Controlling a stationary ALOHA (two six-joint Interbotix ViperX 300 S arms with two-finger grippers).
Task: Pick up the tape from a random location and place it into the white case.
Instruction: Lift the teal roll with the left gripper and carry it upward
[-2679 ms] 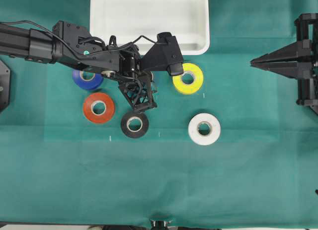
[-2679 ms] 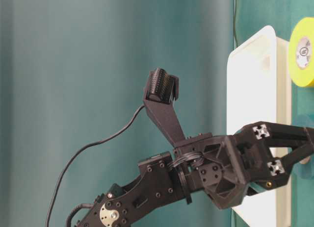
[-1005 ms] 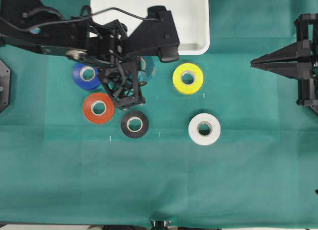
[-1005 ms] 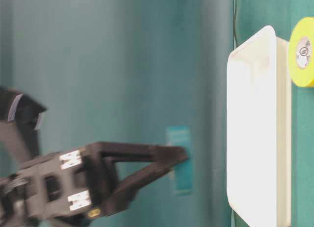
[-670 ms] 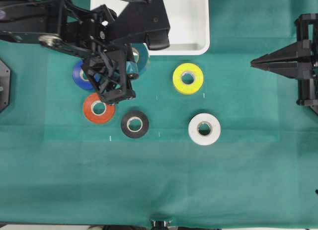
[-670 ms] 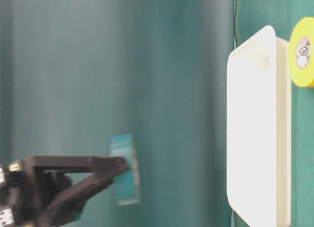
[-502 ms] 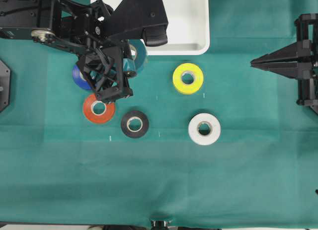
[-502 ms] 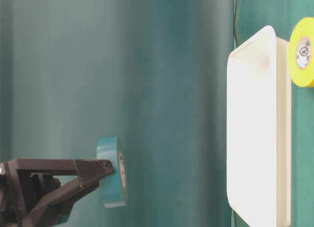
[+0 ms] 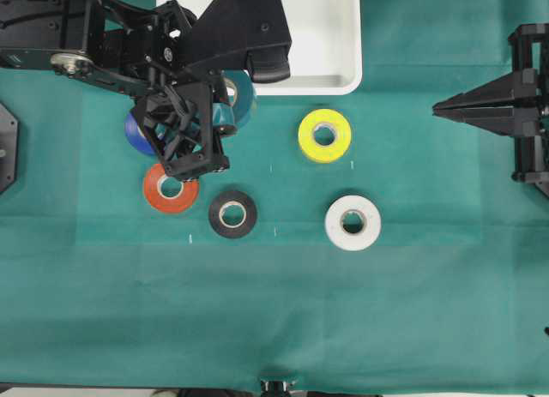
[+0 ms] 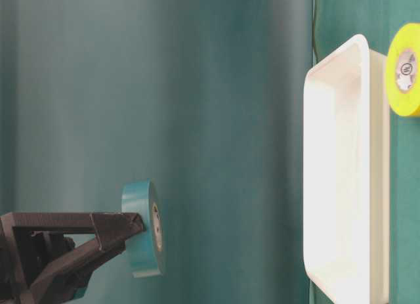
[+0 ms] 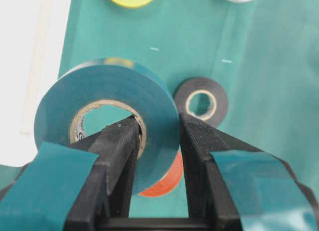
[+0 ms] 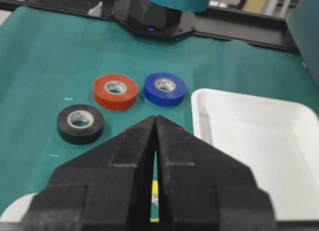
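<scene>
Left gripper [image 11: 157,126] clenched on teal tape roll [image 11: 107,99], aloft near white case [image 9: 330,37]. Right gripper [image 12: 156,123] clenched, holding nothing.

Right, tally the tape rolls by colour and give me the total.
Teal tape, held off the cloth by the left gripper: 1
Blue roll: 1
Orange roll: 1
Black roll: 1
Yellow roll: 1
White roll: 1
Total: 6 rolls
</scene>
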